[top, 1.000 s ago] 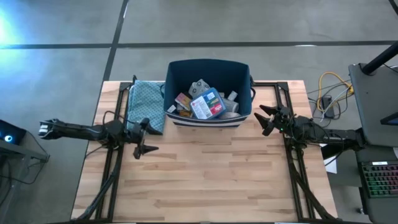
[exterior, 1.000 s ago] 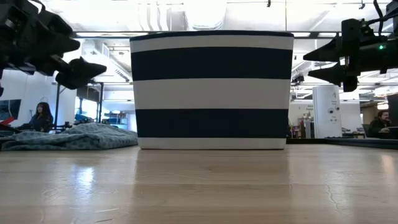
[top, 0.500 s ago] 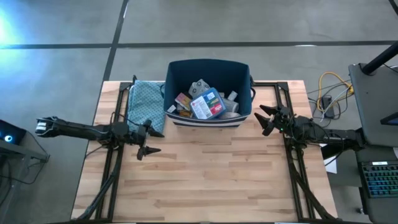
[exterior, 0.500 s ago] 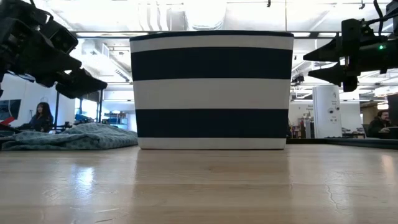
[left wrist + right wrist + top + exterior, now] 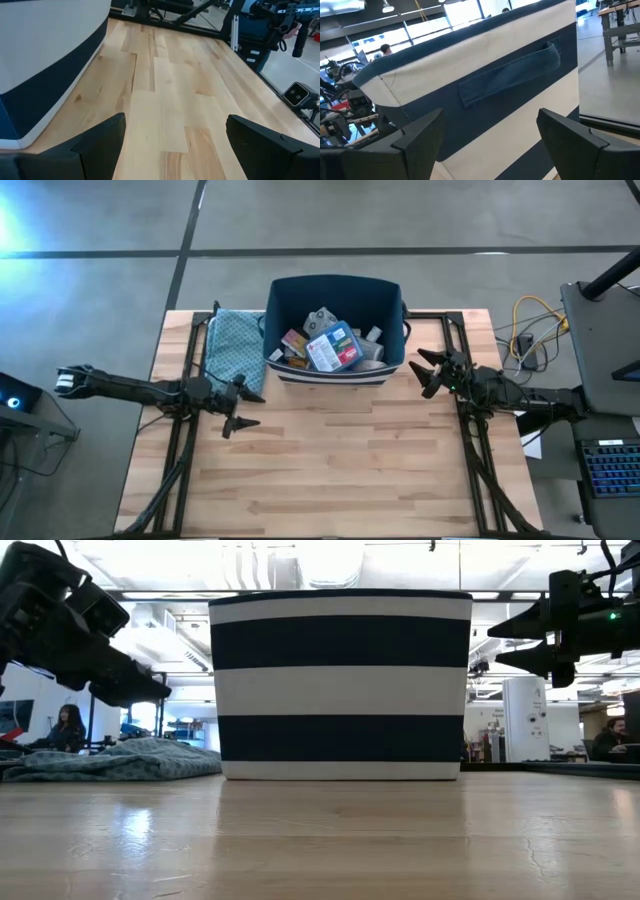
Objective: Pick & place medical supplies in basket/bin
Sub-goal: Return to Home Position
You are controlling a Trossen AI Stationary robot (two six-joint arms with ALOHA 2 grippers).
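The navy-blue bin [image 5: 335,290] with white stripes stands at the table's far middle. In it lie the medical supplies [image 5: 333,347]: a flat blue-and-red packet on top, with small cartons and other items around it. My left gripper [image 5: 240,408] hovers open over the table, near-left of the bin. In its wrist view the left gripper [image 5: 172,145] has bare wood ahead and the bin's wall [image 5: 45,65] to one side. My right gripper [image 5: 430,372] hovers open just right of the bin. The right gripper [image 5: 492,145] faces the bin's side handle [image 5: 510,80].
A folded teal patterned cloth [image 5: 232,350] lies left of the bin, close to my left gripper. Bare wood [image 5: 340,460] fills the near half of the table. Cables [image 5: 530,330] and a keyboard [image 5: 610,470] sit beyond the right edge. People show in the room behind [image 5: 68,725].
My left gripper has come down closer to the table, staying open. The right arm, the bin and its contents have kept still.
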